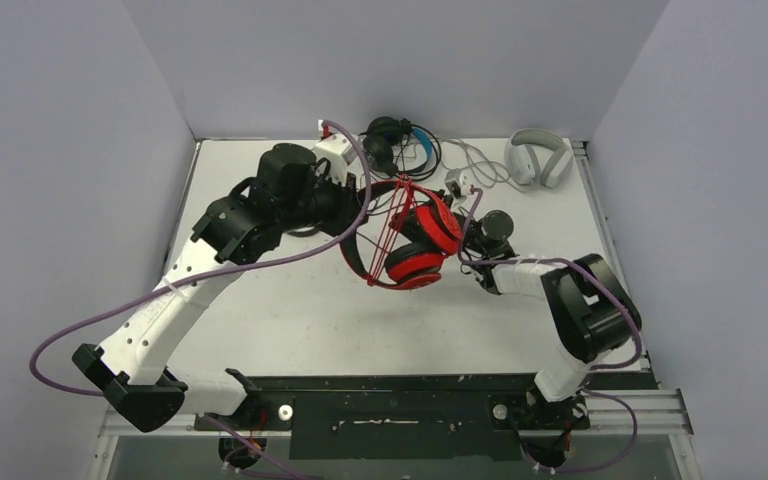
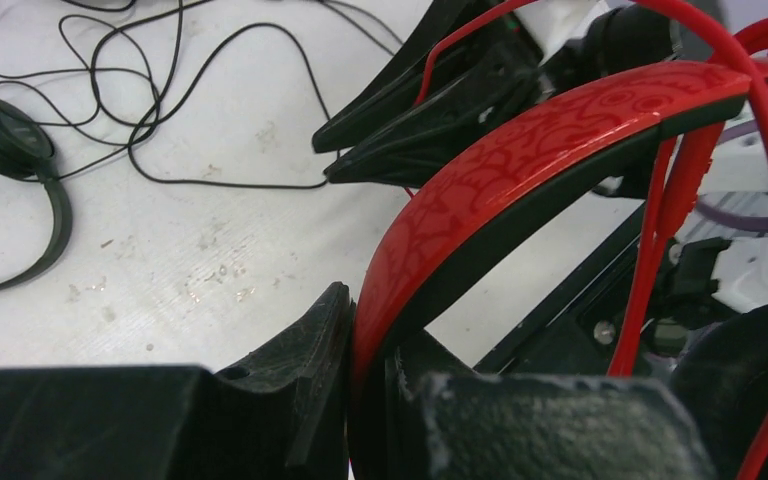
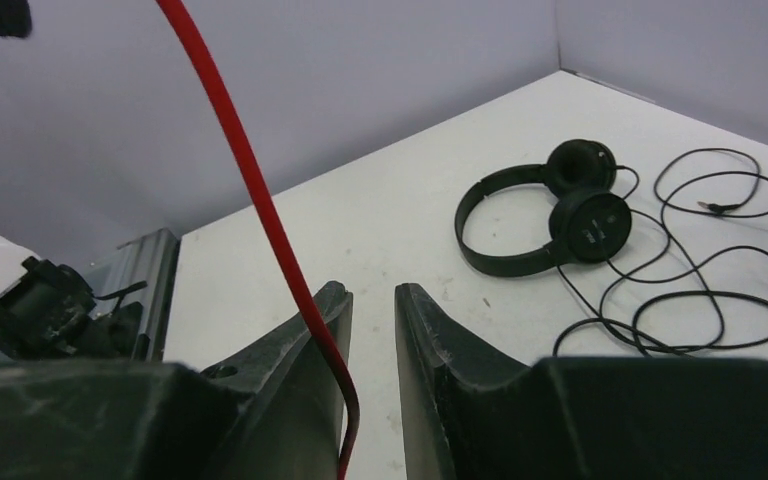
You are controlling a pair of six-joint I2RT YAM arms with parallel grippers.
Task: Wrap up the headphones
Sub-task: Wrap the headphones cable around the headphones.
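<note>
Four in all: red headset (image 1: 430,228), black headset (image 3: 592,222), blue-trimmed headset (image 1: 388,132), white-grey headset (image 1: 538,158).

My left arm (image 1: 190,290) lay stretched toward the table's (image 1: 290,320) far edge, left gripper (image 2: 365,320) clamped on the red headband (image 2: 520,160). My right arm (image 1: 580,310) was bent inward, right gripper (image 3: 372,300) slightly parted.

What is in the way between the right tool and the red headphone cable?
Nothing visible. The red cable runs down through the gap between the slightly parted jaws of the right tool, while the left tool clamps the red headband.
</note>
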